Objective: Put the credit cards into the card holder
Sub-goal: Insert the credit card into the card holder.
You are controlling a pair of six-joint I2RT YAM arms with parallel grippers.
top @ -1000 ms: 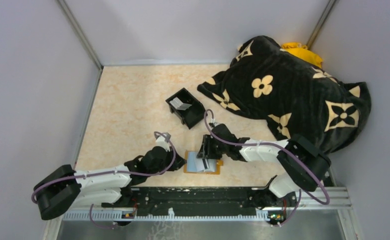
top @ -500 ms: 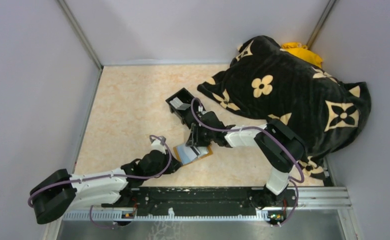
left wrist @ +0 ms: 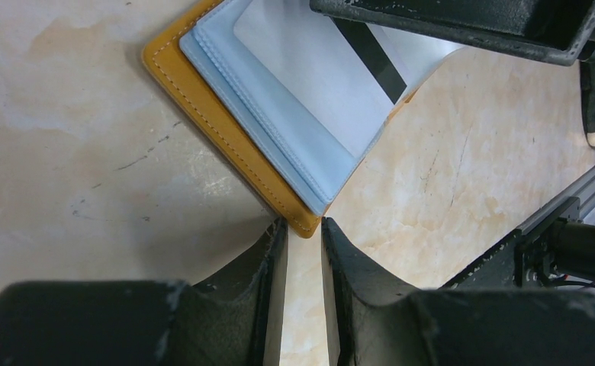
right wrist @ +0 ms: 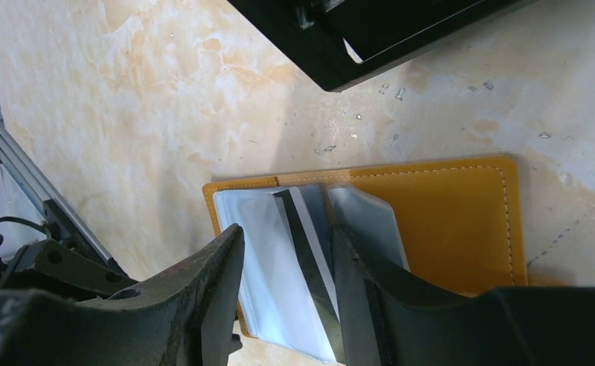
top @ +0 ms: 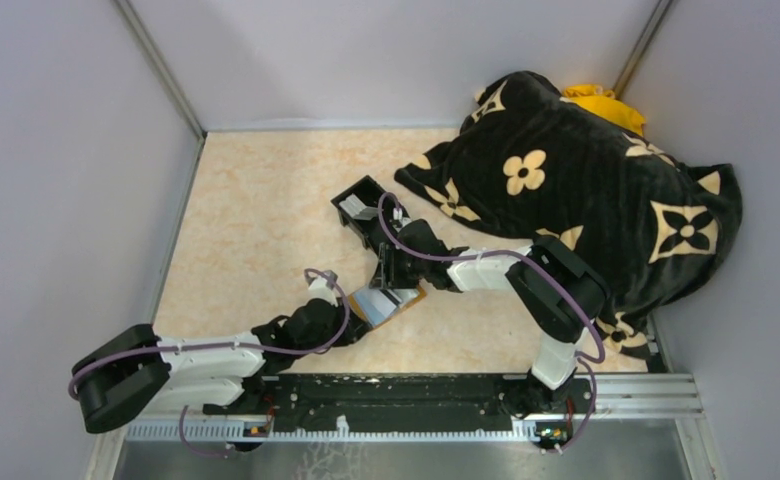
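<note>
1. The card holder (right wrist: 447, 221) lies open on the tabletop (top: 256, 220), near the black box (top: 371, 218) but apart from it. A credit card (right wrist: 307, 255) with a dark stripe rests on its pale sleeves (left wrist: 279, 130), apparently partly in a pocket (how deep I cannot tell).
2. The right gripper (right wrist: 287, 232) hangs over that card with its fingers apart, straddling the stripe, and I see no clamp on it. If the card is only half seated, a brush from a fingertip could drag it back out. It could also skew it across the pocket mouth.
3. The left gripper (left wrist: 302, 229) has its fingers a narrow gap apart, with the holder's orange corner nosing into that gap. I cannot tell whether they actually nip it. If they do not, any push from the right arm could slide or spin the holder on the smooth tabletop.
4. The sleeves sit in layers. A card pushed at a slant could slip between two sleeves, or ride over the top, instead of entering a pocket.
5. Another pale card (top: 360, 207) shows in the black box. Reaching for it brings the right arm close to the box wall, and a knock there could shift the box and the card.
</note>
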